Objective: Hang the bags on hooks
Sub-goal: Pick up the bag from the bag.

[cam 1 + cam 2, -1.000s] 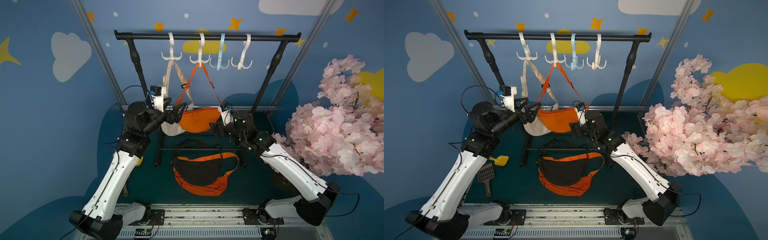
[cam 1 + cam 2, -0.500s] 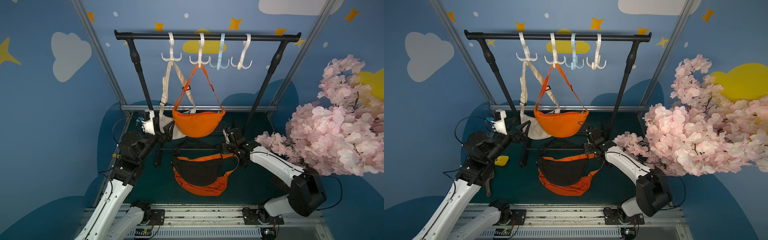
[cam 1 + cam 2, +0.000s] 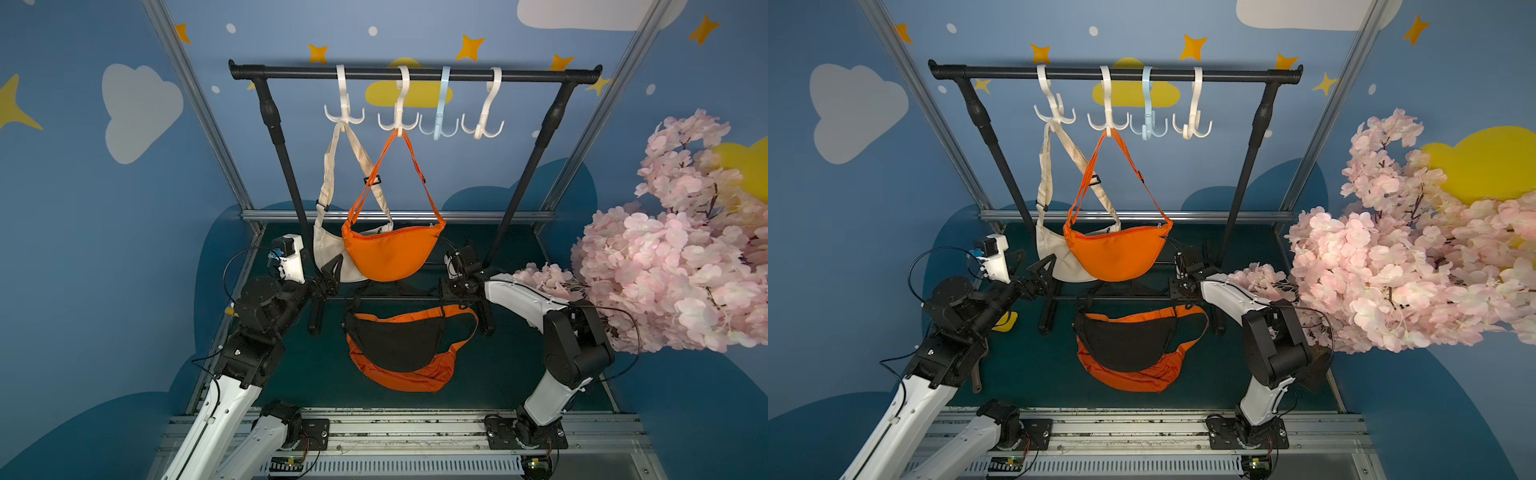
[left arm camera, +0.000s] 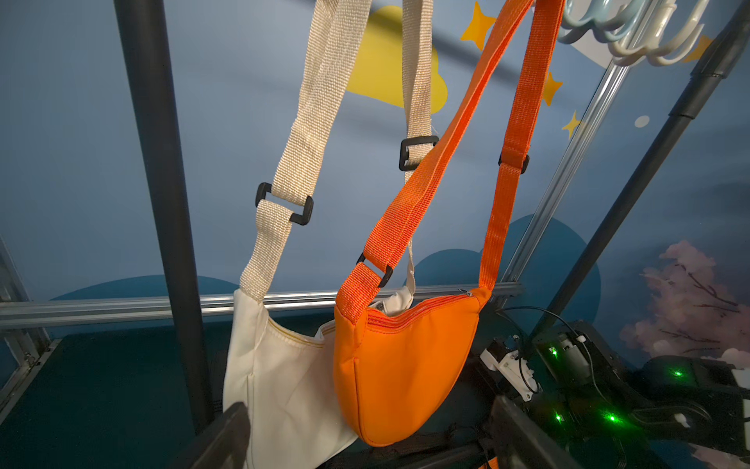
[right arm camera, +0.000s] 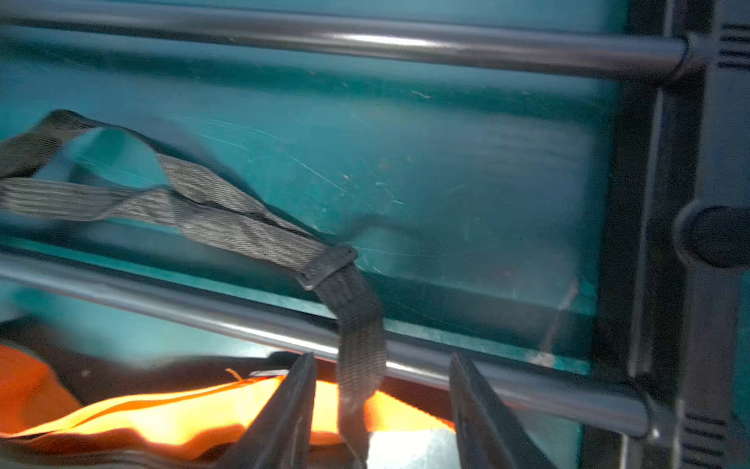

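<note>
An orange bag (image 3: 390, 253) (image 3: 1115, 253) (image 4: 401, 365) hangs by its strap from the second white hook (image 3: 398, 120). Beside it a cream bag (image 3: 326, 253) (image 4: 284, 377) hangs from the first hook. A black bag (image 3: 395, 340) (image 3: 1125, 340) lies on the floor, on top of another orange bag (image 3: 407, 378). My left gripper (image 3: 330, 274) (image 4: 369, 442) is open just left of the two hanging bags and holds nothing. My right gripper (image 3: 446, 291) (image 5: 381, 406) is down at the rack's lower bar, open, with the black bag's strap (image 5: 357, 308) loose between its fingers.
A light blue hook (image 3: 440, 124) and a white hook (image 3: 484, 124) on the black rail (image 3: 540, 75) carry nothing. A pink blossom tree (image 3: 673, 257) crowds the right arm. The rack's lower bars (image 5: 365, 40) cross the floor. A yellow item (image 3: 1007, 322) lies at the left.
Both grippers were up at the orange bag a second ago; it now hangs free. Both arms have dropped, the right one down to the black bag's strap with its jaws narrower.
</note>
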